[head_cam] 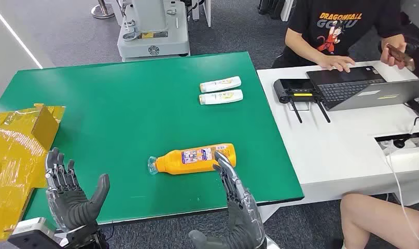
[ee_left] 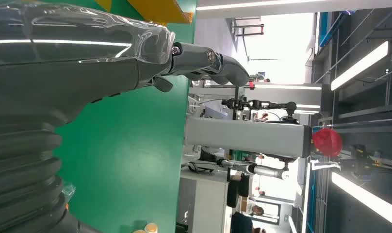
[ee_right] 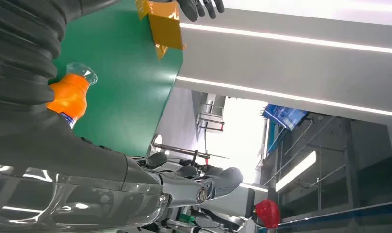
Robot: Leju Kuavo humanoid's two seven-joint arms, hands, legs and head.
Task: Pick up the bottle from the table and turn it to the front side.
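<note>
Table: I see a green table point(head_cam: 129, 109) with a yellow wrapped box point(head_cam: 15, 155) at its left edge.
Bottle: an orange bottle point(head_cam: 194, 158) lies on its side near the table's front edge, clear cap toward the left, a printed label with blue and white panels facing up. My right wrist view shows its orange shoulder and clear cap point(ee_right: 70, 94).
Right hand: my right hand point(head_cam: 238, 199) holds nothing, fingers extended, fingertips raised well above the bottle; they do not touch it.
Left hand: my left hand point(head_cam: 72, 194) is spread apart and holding nothing, raised over the front-left corner, well apart from the bottle.
Small items: two white bottles point(head_cam: 220, 90) lie side by side farther back.
</note>
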